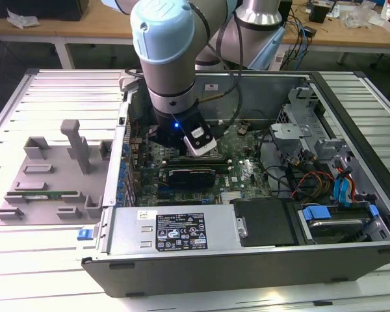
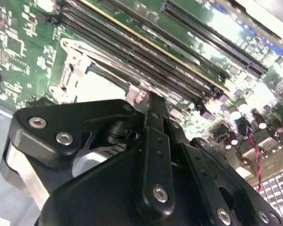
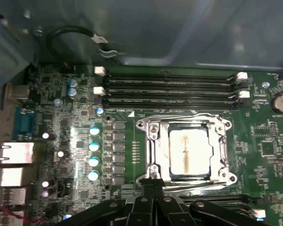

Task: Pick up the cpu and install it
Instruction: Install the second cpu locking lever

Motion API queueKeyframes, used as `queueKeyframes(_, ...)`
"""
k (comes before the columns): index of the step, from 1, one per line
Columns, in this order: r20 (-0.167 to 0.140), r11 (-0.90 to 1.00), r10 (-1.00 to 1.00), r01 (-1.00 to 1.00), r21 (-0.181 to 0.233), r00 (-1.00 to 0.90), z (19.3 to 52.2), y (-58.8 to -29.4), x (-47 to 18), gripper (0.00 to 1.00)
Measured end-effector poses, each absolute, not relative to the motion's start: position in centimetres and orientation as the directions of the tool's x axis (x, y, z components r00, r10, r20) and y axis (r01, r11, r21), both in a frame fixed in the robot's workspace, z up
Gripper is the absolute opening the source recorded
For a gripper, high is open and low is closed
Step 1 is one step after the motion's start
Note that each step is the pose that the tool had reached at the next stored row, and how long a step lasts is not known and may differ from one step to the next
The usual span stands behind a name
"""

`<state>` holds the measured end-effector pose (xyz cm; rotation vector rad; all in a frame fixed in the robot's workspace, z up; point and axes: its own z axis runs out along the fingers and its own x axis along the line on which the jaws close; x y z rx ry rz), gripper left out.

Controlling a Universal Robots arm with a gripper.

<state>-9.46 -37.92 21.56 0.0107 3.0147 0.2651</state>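
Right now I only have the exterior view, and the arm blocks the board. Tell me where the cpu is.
Observer: In the first wrist view the cpu lies flat inside the metal socket frame on the motherboard.
Operator: Report the pincer.
Observer: In the first wrist view the pincer is shut with nothing visible between its tips. They sit at the frame's edge, beside the cpu rather than over it.
Operator: Give me what lies past the socket.
Observer: Black memory slots run along the frame's opposite side, away from the pincer.
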Motion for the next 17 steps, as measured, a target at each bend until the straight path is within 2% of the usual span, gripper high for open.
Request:
queueKeyframes(3,-0.114,0.991,0.012,-0.003,0.132,-0.993,21.6,-36.7,-7.9,0.11)
queueKeyframes(6,-0.114,0.992,0.011,-0.003,0.125,-0.993,21.6,-34.9,-6.6,0.11)
queueKeyframes(17,-0.114,0.993,0.011,-0.003,0.122,-0.993,22.5,-34.6,-6.0,0.11)
